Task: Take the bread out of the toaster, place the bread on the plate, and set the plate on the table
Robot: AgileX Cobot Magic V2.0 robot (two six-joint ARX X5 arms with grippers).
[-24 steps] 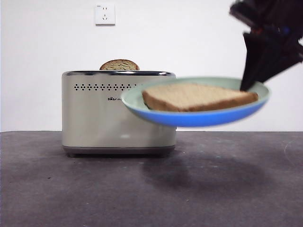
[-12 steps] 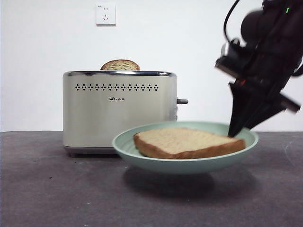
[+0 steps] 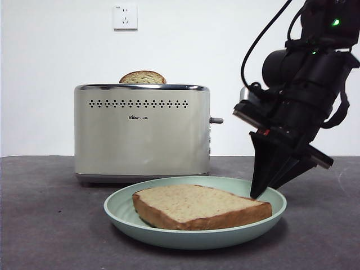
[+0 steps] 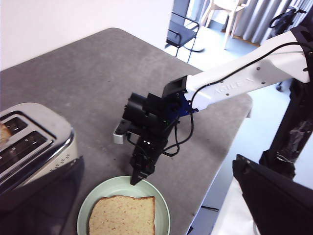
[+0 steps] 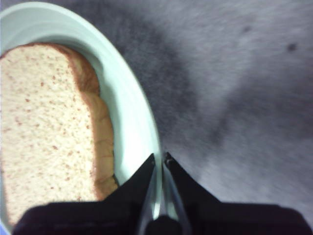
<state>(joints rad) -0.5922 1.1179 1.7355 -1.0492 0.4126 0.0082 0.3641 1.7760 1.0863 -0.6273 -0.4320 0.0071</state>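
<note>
You are looking at the right gripper (image 3: 260, 194) pinching the rim of the plate (image 3: 121, 216), one jaw inside the rim and one outside, pressed together on the thin edge. That edge grip has let the arm carry the plate level without touching the food. The plate appears to be sitting on the table (image 3: 45, 225) toward its front edge, just in front of the toaster (image 3: 140, 132), though you cannot tell from here whether its base is bearing full weight. The bread (image 3: 199, 207) is lying flat in the plate's middle, clear of the jaws. A second slice (image 3: 142, 77) is poking up from the toaster's slot.

Your left gripper (image 4: 166, 215) is waiting high above the scene; only dark jaw tips are showing, well apart, so it looks spread and empty.

Judging by this, the job is nearly done: releasing the rim is likely what remains.
</note>
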